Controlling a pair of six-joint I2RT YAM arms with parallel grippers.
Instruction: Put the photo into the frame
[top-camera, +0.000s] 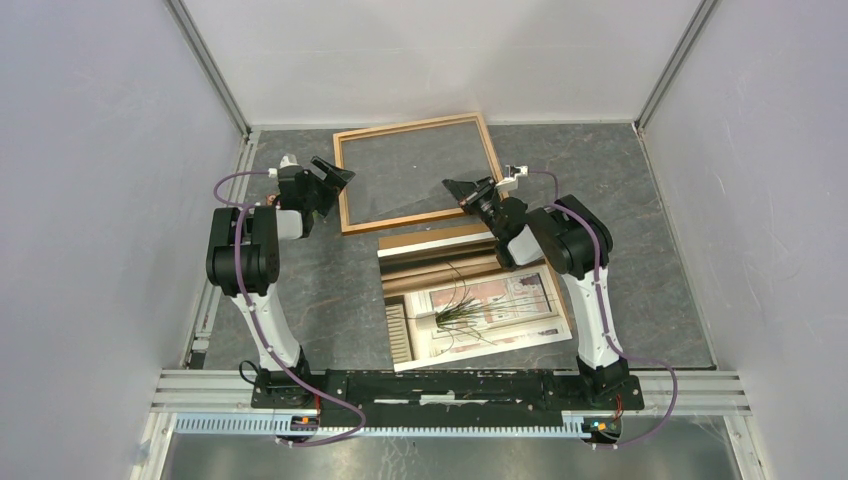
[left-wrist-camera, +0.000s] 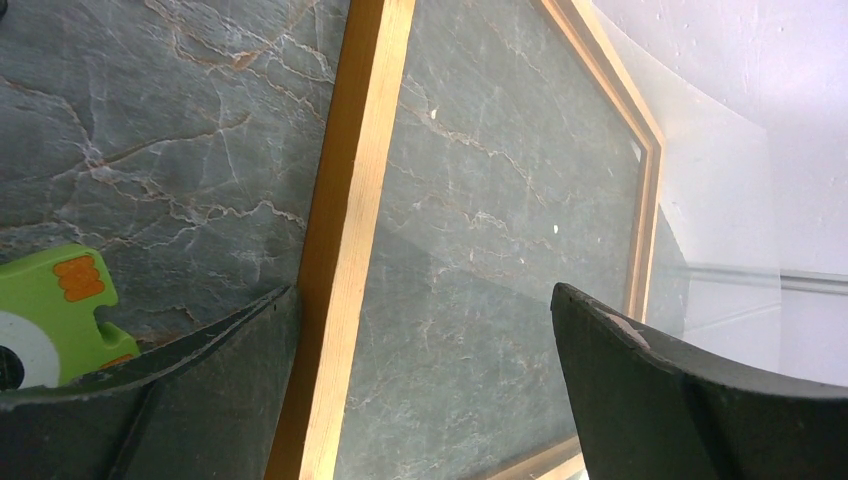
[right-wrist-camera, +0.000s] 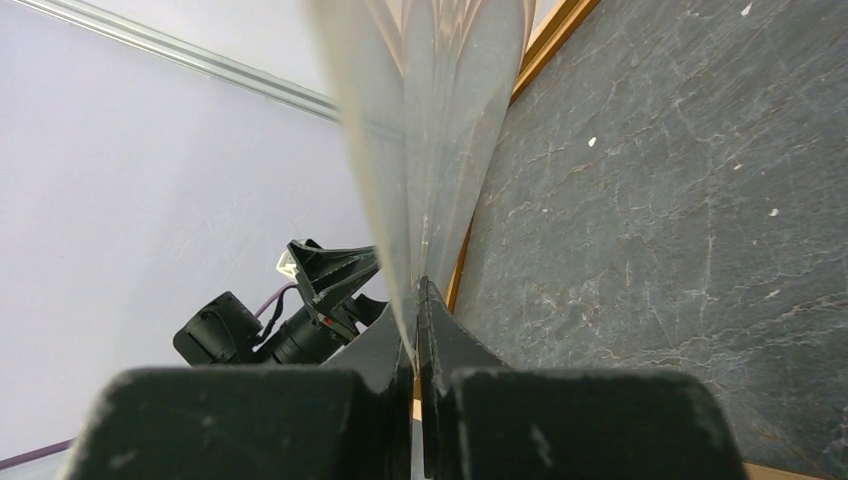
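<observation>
The frame (top-camera: 418, 173) lies flat at the back of the table, and the stone top shows through its opening. The photo (top-camera: 470, 300) lies face up in front of it, with my right arm over its far right corner. My left gripper (top-camera: 335, 180) hangs open over the frame's left rail (left-wrist-camera: 350, 230), which runs up between the fingers (left-wrist-camera: 640, 390). My right gripper (top-camera: 462, 190) sits at the frame's near right corner. It is shut (right-wrist-camera: 415, 300) on a thin see-through sheet (right-wrist-camera: 430, 120) that rises edge-on and bowed.
White walls close in the back and both sides, with metal rails along their base. The see-through sheet's edge (left-wrist-camera: 720, 230) stands at the frame's right side. A green and orange piece (left-wrist-camera: 50, 310) shows by my left finger.
</observation>
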